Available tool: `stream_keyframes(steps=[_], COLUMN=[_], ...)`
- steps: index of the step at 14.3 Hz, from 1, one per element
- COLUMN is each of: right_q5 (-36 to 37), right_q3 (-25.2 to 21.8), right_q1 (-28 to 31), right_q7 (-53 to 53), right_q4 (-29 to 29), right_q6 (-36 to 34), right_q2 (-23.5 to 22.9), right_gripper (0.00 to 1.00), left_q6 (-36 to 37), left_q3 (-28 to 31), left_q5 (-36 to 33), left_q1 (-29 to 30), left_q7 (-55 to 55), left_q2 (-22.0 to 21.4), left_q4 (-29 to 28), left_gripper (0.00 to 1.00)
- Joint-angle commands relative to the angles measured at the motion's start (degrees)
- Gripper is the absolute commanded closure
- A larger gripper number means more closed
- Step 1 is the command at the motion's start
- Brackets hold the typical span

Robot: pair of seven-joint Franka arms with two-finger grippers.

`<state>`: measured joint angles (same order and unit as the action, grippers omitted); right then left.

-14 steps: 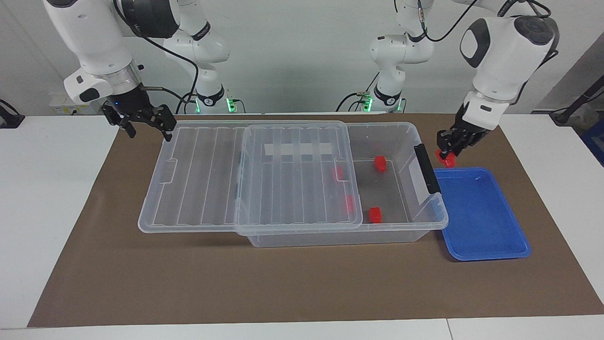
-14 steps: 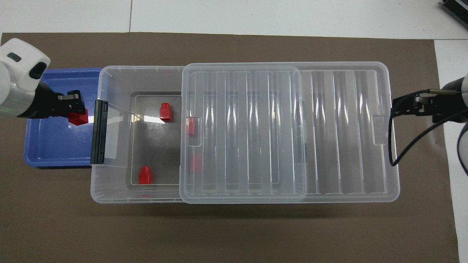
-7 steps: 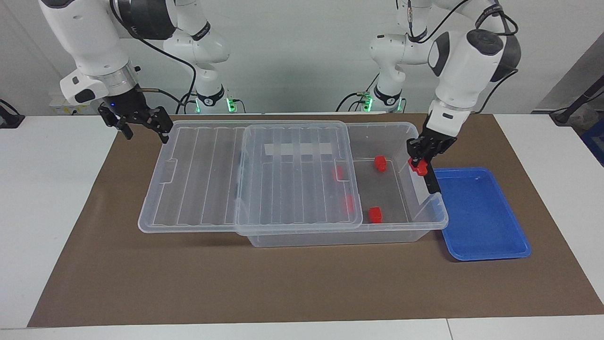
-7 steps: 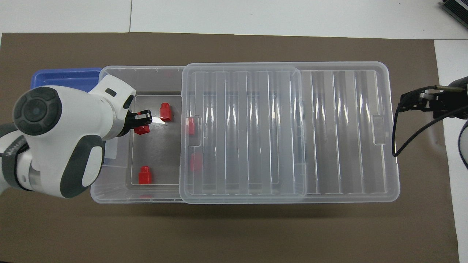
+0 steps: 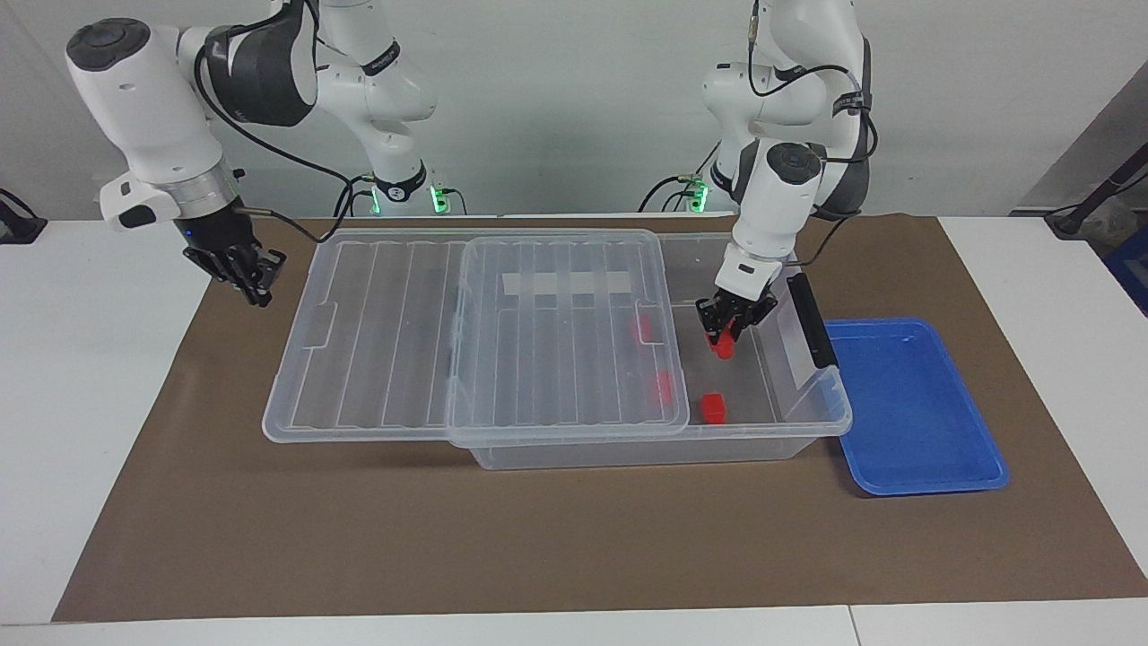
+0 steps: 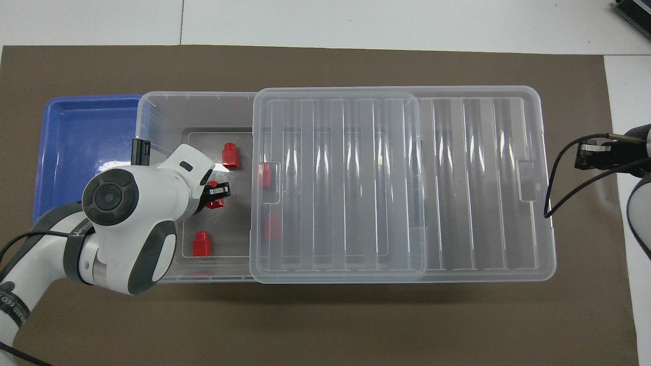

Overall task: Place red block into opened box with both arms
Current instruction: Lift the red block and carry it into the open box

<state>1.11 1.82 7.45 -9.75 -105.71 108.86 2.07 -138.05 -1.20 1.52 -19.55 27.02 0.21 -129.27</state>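
The clear box (image 5: 834,420) (image 6: 152,272) stands with its ribbed lid (image 5: 404,332) (image 6: 457,178) slid toward the right arm's end, leaving the latch end open. My left gripper (image 5: 725,336) (image 6: 218,192) reaches down into that opening, shut on a red block (image 5: 722,348) (image 6: 216,204). I cannot tell whether the block touches the floor. Two more red blocks (image 6: 230,155) (image 5: 713,408) lie on the open floor, and two others (image 5: 642,329) (image 6: 272,226) show through the lid. My right gripper (image 5: 256,289) (image 6: 580,155) hangs shut beside the lid's outer edge, apart from it.
A shallow blue tray (image 5: 915,413) (image 6: 76,152) lies against the box's latch end, toward the left arm's end of the table. The black latch bar (image 5: 812,318) stands up at that rim. A brown mat (image 5: 538,538) covers the table under everything.
My left arm carried the red block from over the blue tray, across the latch rim, down into the box's open part. My right gripper shut and came down beside the lid's edge.
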Motion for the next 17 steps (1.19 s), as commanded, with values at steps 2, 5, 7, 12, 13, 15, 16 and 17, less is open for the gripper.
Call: stream_keyframes(steps=[2,5,7,12,13,15,16,17], right_q5=[-0.76,-0.76,-0.76,-0.67,-0.76,-0.67,-0.67,-0.67], right_q3=[0.29,0.29,0.29,0.29,0.29,0.29,0.29,0.29], right_q1=[1.6,2.39,2.48,2.13,1.96,1.69,1.61,1.6], right_q7=[2.28,2.45,2.37,2.45,2.45,2.45,2.45,2.45], right_q4=[-5.46,-6.96,-7.75,-8.45,-8.46,-8.46,-8.54,-8.46], right_q6=[5.92,9.27,9.53,9.62,9.62,9.62,9.62,9.62], right_q2=[1.36,-0.05,-0.84,-1.02,-1.02,-1.02,-1.02,-1.02], right_gripper=[1.0,1.0,1.0,1.0,1.0,1.0,1.0,1.0], left_q6=[-7.3,-9.7,-9.52,-7.77,-6.72,-4.87,-4.86,-4.86], left_q3=[1.03,1.12,1.12,1.47,1.47,1.55,1.55,1.55], left_q5=[-0.29,-0.29,-0.29,-1.43,-2.82,-6.51,-8.01,-8.63], left_q1=[-2.59,-3.74,-3.74,-3.74,-3.74,-3.74,-3.48,-3.3], left_q7=[3.73,5.24,5.24,5.24,5.32,6.55,7.95,8.48], left_q2=[4.25,6.38,6.38,6.29,6.12,5.94,5.94,5.94], left_q4=[-1.51,-1.51,-1.51,-1.51,-1.51,-1.42,-1.42,-1.33], left_gripper=[1.0,1.0,1.0,1.0,1.0,1.0,1.0,1.0])
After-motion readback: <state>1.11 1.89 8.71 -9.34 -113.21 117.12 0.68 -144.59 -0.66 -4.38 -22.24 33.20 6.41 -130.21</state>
